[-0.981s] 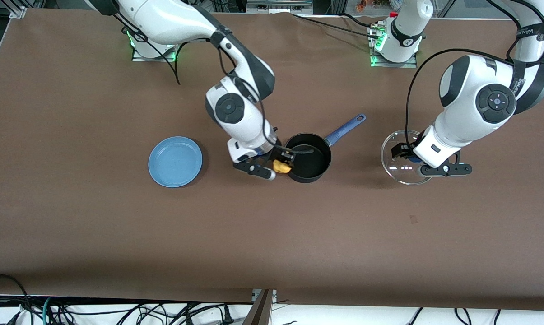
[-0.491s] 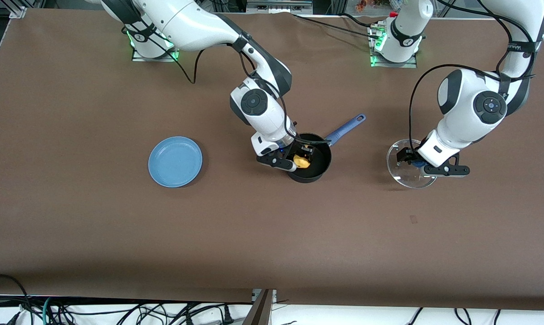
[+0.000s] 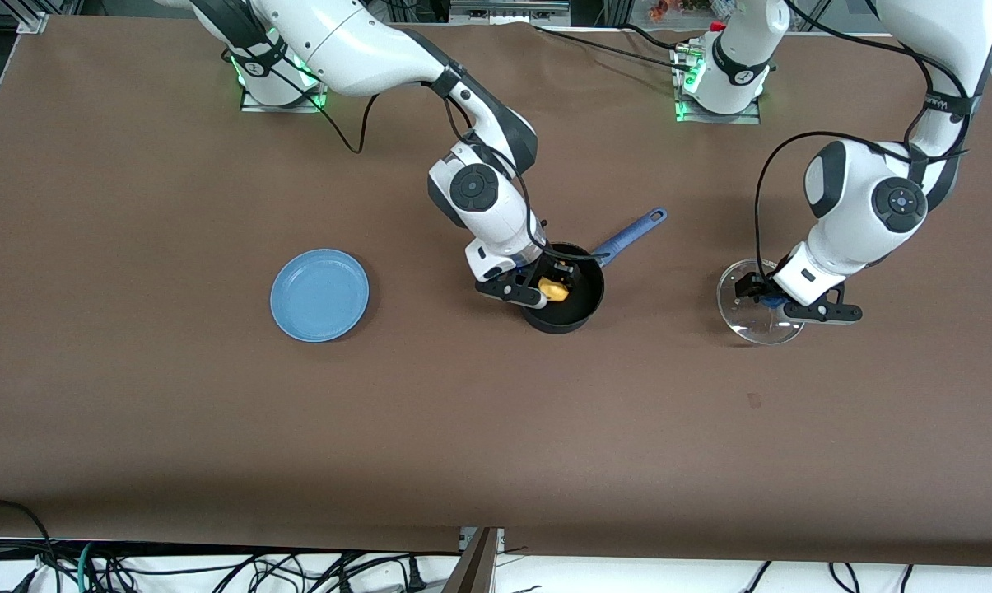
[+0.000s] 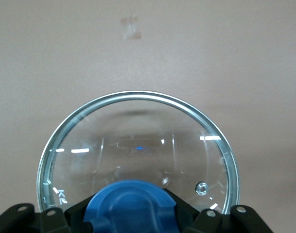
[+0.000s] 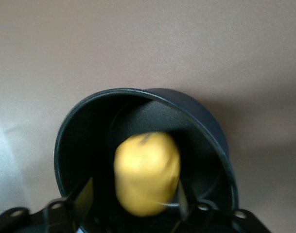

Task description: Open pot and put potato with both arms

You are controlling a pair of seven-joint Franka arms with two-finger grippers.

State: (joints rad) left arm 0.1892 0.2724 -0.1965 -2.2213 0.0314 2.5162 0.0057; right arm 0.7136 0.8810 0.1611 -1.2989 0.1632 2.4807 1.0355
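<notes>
Your right gripper [image 3: 551,287] is inside the mouth of the black saucepan [image 3: 576,309], fingers opening to release the yellow potato [image 3: 554,290]; the right wrist view shows the potato [image 5: 147,172] within the pot's rim [image 5: 138,92]. The pot sits mid-table, its blue handle [image 3: 631,234] angled toward the left arm's base. Your left gripper [image 3: 757,295] is toward the left arm's end of the table, clamped on the blue knob [image 4: 130,206] of the glass lid [image 3: 755,321], which is low over the brown table [image 3: 496,428]. A small mark on the lid's glass [image 4: 61,195] reads roughly "K2", not clearly legible. A blue plate [image 3: 319,294] lies toward the right arm's end, well apart from the pot.
</notes>
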